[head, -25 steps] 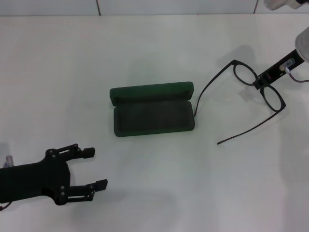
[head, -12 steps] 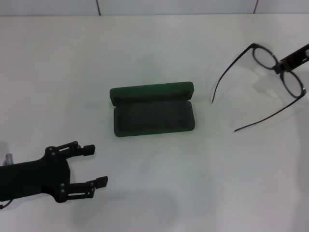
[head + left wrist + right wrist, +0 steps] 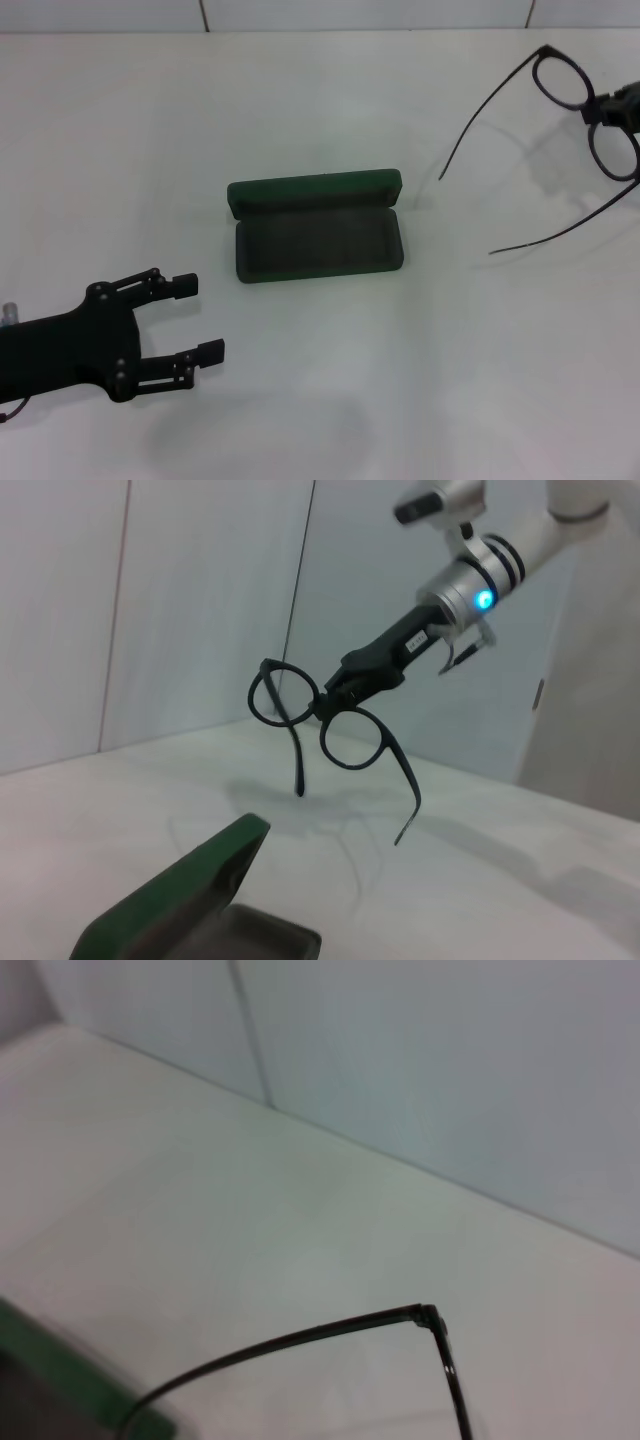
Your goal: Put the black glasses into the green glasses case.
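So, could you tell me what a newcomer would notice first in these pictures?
Probably the glasses, held in the air at the bridge by the right gripper at the table's far right, temple arms spread open. Next, the green case lying open mid-table, nothing inside it. The left gripper hovers open, nearer the robot and left of the case.

The surface (image 3: 330, 400) was plain white. Only the green glasses case (image 3: 316, 240) lay on it, open near the centre, its lid toward 12 o'clock.
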